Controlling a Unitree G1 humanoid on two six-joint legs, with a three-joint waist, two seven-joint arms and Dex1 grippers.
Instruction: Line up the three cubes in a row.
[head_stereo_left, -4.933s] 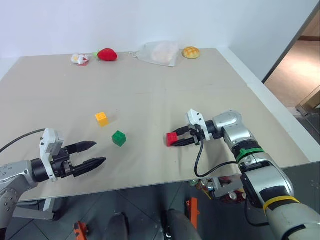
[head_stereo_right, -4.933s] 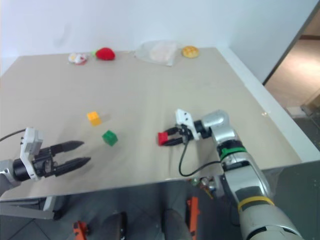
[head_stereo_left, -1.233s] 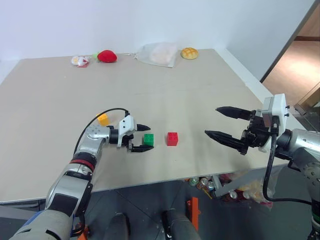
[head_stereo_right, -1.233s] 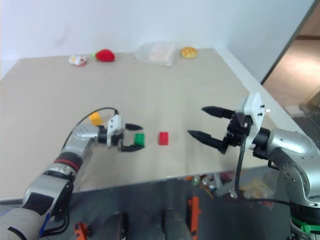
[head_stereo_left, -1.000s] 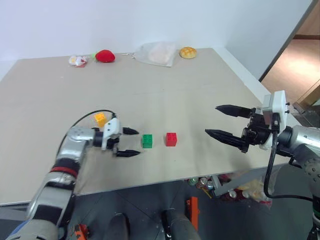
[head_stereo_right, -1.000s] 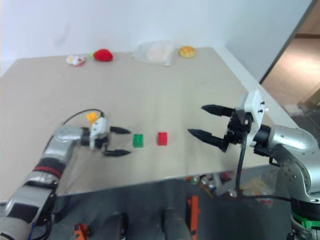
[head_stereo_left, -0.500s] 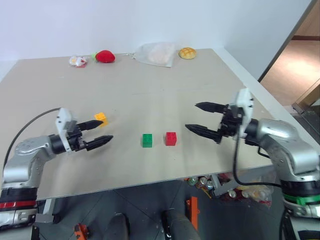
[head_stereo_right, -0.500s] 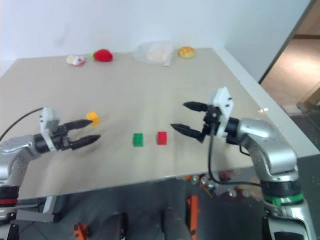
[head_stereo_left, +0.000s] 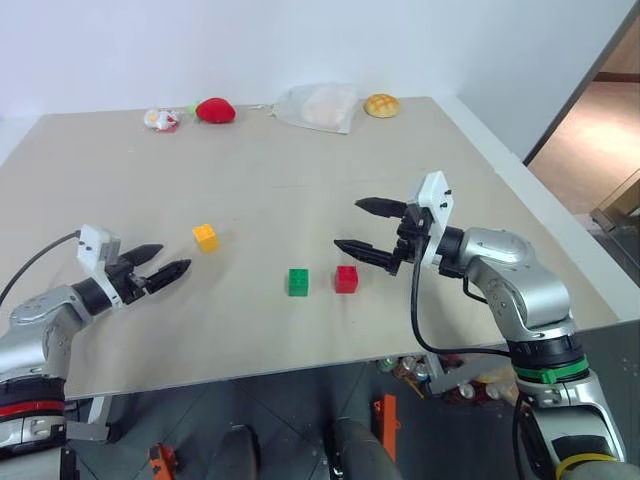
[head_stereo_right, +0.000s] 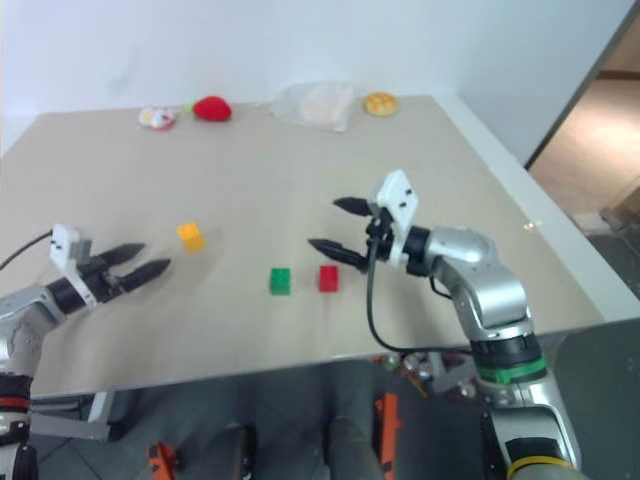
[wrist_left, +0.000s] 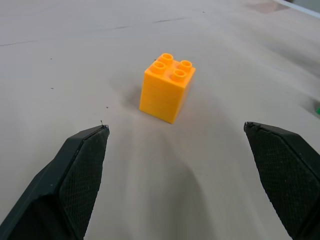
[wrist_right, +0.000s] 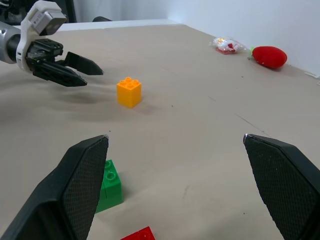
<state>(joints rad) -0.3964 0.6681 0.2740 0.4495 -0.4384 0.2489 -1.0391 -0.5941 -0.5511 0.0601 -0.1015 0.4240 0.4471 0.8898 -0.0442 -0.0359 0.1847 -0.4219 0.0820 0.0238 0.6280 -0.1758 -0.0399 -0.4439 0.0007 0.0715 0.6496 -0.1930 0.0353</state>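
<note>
Cubes are three on the table (head_stereo_left: 470, 160): one green cube (head_stereo_left: 297, 282) and one red cube (head_stereo_left: 346, 279) sit side by side near the front edge, a narrow gap between them, already forming a pair in a left-to-right line. One orange cube (head_stereo_left: 205, 237) stands apart, farther back and to the left of the green one, so it looks like the piece left to bring in; the row would likely be finished by setting it at the green cube's left.

Left gripper (head_stereo_left: 156, 269) hovers low near the table's left edge with its two fingers spread and nothing between them; its wrist view frames the orange cube between the fingers, which suggests it is lined up for that pick. Right gripper (head_stereo_left: 369, 227) hangs just right of and above the red cube, fingers wide apart and empty.

Along the far edge lie one strawberry (head_stereo_left: 214, 109), one bun (head_stereo_left: 381, 104), one clear bag (head_stereo_left: 318, 106) and one small wrapped item (head_stereo_left: 159, 119), all well away from the cubes.
</note>
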